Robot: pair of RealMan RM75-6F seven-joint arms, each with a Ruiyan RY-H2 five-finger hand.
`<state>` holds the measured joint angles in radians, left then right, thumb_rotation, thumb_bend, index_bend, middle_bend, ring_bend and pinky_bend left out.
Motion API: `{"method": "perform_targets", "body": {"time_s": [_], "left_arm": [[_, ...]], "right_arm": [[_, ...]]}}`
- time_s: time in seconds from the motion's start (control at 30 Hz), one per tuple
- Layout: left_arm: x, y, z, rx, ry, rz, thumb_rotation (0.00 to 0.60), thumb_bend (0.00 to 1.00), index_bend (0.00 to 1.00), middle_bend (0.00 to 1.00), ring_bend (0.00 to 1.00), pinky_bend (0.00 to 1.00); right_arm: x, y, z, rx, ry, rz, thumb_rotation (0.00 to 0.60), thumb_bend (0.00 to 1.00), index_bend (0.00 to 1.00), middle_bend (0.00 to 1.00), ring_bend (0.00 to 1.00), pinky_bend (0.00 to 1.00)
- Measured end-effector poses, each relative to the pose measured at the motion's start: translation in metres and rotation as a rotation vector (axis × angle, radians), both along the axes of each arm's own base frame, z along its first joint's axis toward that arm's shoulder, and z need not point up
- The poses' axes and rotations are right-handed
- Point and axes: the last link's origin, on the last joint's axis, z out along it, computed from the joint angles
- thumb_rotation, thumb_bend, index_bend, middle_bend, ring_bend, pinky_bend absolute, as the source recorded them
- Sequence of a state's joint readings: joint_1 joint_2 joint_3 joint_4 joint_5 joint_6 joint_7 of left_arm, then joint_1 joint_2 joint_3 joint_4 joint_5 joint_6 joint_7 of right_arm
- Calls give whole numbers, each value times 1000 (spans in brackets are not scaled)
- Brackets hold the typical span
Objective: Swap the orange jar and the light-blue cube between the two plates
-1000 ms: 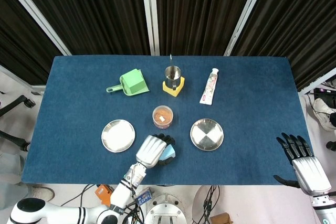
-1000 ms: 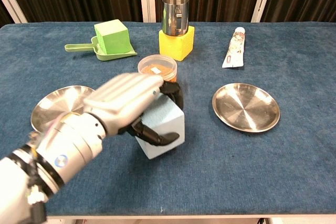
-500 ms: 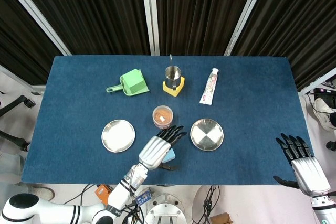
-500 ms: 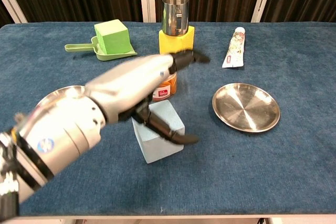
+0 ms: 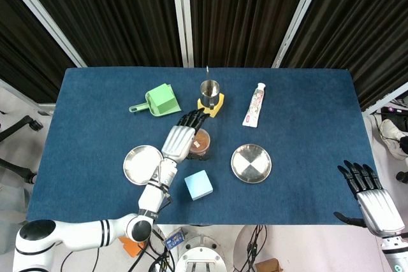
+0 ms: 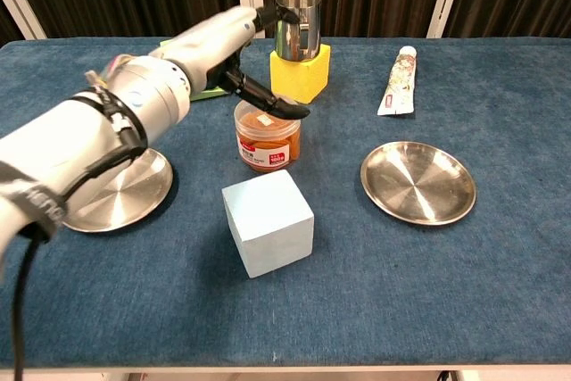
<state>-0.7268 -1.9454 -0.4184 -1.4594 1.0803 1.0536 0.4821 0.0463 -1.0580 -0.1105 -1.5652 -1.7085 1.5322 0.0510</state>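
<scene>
Fingers [image 6: 268, 100] of left hand [image 5: 180, 138]: spread apart, holding nothing, extended above and just left of orange jar [image 6: 267, 134]. Right hand [image 5: 370, 192]: off the table's near right corner, fingers straight and apart, holding nothing. Orange jar: upright on blue table [image 5: 306, 125], between left plate [image 5: 141, 165] and right plate [image 5: 251, 163], on neither. Light-blue cube [image 6: 268, 221]: on the cloth just nearer than the jar, untouched. Both plates bare.
</scene>
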Motion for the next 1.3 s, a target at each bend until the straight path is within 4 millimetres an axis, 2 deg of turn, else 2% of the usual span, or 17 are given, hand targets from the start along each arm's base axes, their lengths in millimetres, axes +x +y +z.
{"method": "perform_targets", "body": {"time_s": [0.17,0.3,0.37,0.43,0.47,0.6,0.7,0.83,1.03,1.13,1.17,1.3], "left_arm": [[-10,5,-19,-39,112,32,501,0,87,20,0,79],[-14,5,-31,-66,187,47,529,6,101,37,15,106],[-16,6,-34,-61,231,53,561,34,168,106,94,209],[-18,7,-36,-55,253,71,592,78,253,237,248,314],[-19,7,-37,-49,254,88,600,92,276,277,295,340],[-19,8,-35,-26,221,127,600,244,446,467,506,540],[-18,8,-31,-5,201,130,600,345,516,539,586,615],[-15,5,-19,23,180,105,600,382,552,575,622,646],[-18,-9,24,78,150,54,600,377,553,575,622,646],[-33,-21,55,102,164,45,600,363,553,574,613,646],[-43,-26,66,111,181,50,600,360,553,573,610,646],[-85,-46,84,102,247,82,600,353,553,571,597,645]], "right_arm": [[0,-1,3,0,-8,3,531,160,0,0,0,0],[0,0,4,0,-12,5,532,161,0,0,0,0],[0,1,4,0,-15,10,531,161,0,0,0,0],[1,2,5,0,-18,14,530,160,0,0,0,0],[1,3,5,0,-19,16,530,161,0,0,0,0],[0,3,5,-1,-20,15,531,161,0,0,0,0],[0,3,5,-1,-18,15,531,160,0,0,0,0],[0,3,3,3,-12,14,532,160,0,0,0,0],[0,2,-3,15,9,6,532,161,0,0,0,0],[1,1,-7,21,26,6,531,161,0,0,0,0],[2,0,-9,23,33,7,531,161,0,0,0,0],[6,-1,-16,33,51,12,531,161,0,0,0,0]]}}
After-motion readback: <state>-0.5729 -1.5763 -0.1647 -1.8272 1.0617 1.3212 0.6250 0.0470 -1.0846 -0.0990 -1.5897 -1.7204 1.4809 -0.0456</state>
